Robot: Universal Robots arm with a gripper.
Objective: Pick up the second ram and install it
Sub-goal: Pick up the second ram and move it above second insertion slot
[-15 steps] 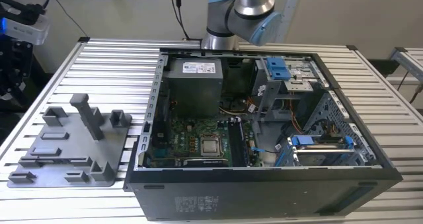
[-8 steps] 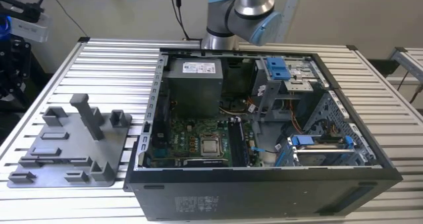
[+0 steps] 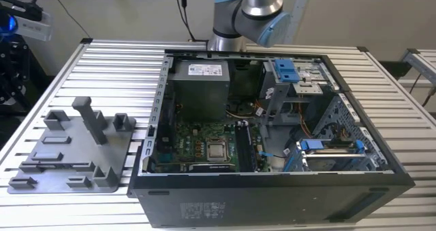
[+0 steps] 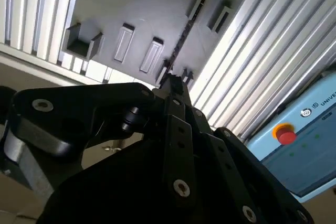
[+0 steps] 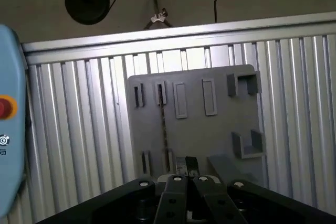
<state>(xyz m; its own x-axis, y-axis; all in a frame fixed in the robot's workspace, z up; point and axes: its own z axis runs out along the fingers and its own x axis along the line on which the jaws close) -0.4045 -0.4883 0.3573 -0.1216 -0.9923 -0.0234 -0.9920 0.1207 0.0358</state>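
1. Presently, the second ram (image 5: 164, 124) stands on edge in the fixture plate (image 5: 210, 135), its long axis running between a pair of the plate's slots.
2. The hand (image 5: 187, 163) hangs well above the plate, pinched narrow, empty, in line with the ram.

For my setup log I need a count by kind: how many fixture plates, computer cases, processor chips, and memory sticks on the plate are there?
Grey fixture plate: 1
Open computer case: 1
Silver processor chip: 1
Memory stick standing on edge in the plate: 1
Total: 4
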